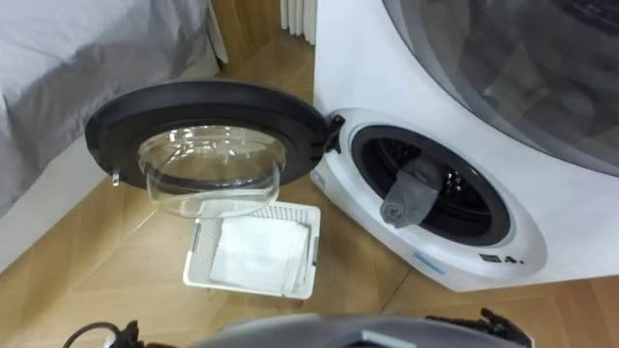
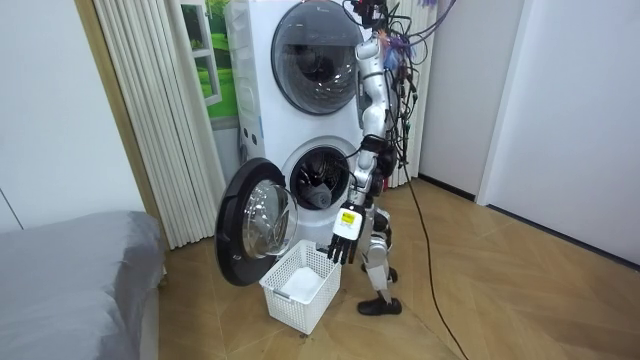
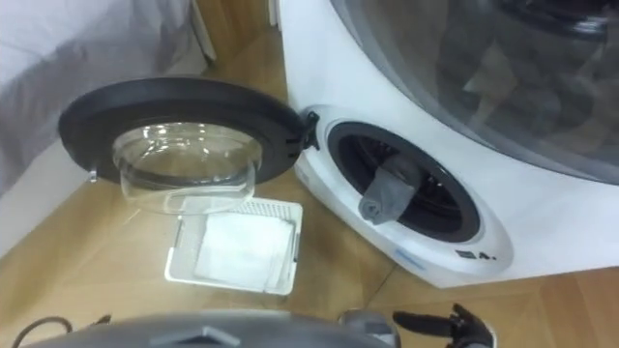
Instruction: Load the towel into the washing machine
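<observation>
Fingers of left hand (image 2: 345, 240) hang straight, empty, near towel (image 3: 242, 246) in basket (image 2: 298, 308).

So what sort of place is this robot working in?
Most likely a home-style bedroom with a laundry corner: a front-loading washing machine with its door open and a second drum stacked above, a white laundry basket on the wooden floor, and a grey-covered bed nearby.

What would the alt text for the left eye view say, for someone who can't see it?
A grey towel hangs in the mouth of a white washer whose round door stands open to the left. On the wooden floor below the door sits a white basket holding white cloth.
</observation>
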You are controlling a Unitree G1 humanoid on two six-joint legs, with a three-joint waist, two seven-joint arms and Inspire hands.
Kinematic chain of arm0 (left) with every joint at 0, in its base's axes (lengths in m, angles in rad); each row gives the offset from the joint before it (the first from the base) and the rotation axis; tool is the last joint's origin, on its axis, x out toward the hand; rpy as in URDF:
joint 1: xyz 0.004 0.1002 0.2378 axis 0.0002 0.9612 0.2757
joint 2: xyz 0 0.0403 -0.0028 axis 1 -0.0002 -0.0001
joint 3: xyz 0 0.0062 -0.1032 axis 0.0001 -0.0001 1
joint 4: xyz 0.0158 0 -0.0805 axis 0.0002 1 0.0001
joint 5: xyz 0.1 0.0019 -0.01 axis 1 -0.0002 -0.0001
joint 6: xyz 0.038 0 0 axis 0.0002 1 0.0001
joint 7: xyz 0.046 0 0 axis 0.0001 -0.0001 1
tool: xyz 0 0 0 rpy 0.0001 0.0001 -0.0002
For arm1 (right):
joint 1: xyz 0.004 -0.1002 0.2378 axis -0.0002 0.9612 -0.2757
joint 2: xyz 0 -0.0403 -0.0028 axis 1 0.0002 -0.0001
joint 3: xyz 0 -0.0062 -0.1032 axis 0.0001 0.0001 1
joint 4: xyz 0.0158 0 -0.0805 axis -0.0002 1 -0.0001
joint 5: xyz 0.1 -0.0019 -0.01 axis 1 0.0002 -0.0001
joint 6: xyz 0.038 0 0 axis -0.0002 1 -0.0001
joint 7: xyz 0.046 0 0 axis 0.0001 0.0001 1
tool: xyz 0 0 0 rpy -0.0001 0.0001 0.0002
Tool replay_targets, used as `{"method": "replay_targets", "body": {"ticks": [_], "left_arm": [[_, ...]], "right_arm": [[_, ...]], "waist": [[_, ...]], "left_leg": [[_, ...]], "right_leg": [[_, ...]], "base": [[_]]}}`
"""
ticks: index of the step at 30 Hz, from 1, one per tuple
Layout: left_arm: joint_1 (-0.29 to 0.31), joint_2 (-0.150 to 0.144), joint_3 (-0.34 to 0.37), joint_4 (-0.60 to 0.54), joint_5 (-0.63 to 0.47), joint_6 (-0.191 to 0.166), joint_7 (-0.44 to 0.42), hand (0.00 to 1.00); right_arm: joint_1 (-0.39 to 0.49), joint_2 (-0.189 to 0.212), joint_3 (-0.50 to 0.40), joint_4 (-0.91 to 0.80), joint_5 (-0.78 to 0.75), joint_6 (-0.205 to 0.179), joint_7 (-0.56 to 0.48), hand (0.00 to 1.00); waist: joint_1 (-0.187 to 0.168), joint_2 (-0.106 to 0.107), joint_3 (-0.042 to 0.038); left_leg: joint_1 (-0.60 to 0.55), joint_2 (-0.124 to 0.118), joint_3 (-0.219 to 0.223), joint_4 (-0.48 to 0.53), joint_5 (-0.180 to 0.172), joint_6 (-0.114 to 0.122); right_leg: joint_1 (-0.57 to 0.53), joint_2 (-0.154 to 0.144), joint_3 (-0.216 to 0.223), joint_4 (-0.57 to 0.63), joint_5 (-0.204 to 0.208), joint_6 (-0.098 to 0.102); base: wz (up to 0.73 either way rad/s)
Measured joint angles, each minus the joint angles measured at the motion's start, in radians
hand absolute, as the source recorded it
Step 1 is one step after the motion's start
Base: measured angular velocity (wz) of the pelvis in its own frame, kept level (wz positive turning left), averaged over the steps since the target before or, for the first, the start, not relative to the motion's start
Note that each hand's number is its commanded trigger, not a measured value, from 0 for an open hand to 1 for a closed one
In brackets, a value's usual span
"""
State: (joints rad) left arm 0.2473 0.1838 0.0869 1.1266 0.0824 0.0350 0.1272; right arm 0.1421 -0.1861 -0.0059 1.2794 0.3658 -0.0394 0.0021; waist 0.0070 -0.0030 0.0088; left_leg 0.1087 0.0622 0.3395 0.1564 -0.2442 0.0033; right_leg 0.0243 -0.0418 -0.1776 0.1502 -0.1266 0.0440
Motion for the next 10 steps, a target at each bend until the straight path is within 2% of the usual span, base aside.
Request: {"method": "replay_targets", "body": {"ticks": [3, 5, 7, 10], "left_arm": [[0.004, -0.022, 0.024, 0.0, 0.0, 0.031, -0.001, 0.0], [0.004, -0.026, 0.032, 0.0, 0.002, 0.051, -0.001, 0.0], [0.002, -0.028, 0.033, -0.003, 0.031, 0.071, -0.002, 0.0], [-0.005, -0.046, 0.031, -0.003, 0.083, 0.1, -0.002, 0.0]], "right_arm": [[-0.001, 0.002, 0.0, 0.003, 0.0, 0.02, 0.019, 0.0], [-0.001, 0.007, 0.0, 0.003, -0.001, 0.034, 0.031, 0.0], [-0.001, 0.016, 0.001, -0.001, -0.009, 0.049, 0.038, 0.0], [-0.002, 0.023, 0.001, -0.009, -0.019, 0.068, 0.043, 0.0]], "waist": [[0.001, -0.004, 0.0005], [0.001, -0.011, -0.0007], [0.0, -0.014, -0.0024], [-0.002, -0.021, -0.003]], "left_leg": [[0.022, 0.003, 0.0, -0.006, -0.002, -0.003], [0.029, 0.001, 0.0, -0.006, -0.004, -0.006], [0.037, 0.003, 0.001, -0.006, -0.005, -0.008], [0.042, 0.01, 0.001, -0.005, -0.005, -0.008]], "right_leg": [[0.016, 0.005, 0.016, 0.001, -0.001, -0.001], [0.027, 0.01, 0.027, 0.0, -0.001, -0.002], [0.029, 0.013, 0.025, 0.001, -0.002, -0.004], [0.033, 0.014, 0.026, 0.003, -0.002, -0.007]], "base": [[-0.13], [-0.12], [-0.05], [-0.03]]}}
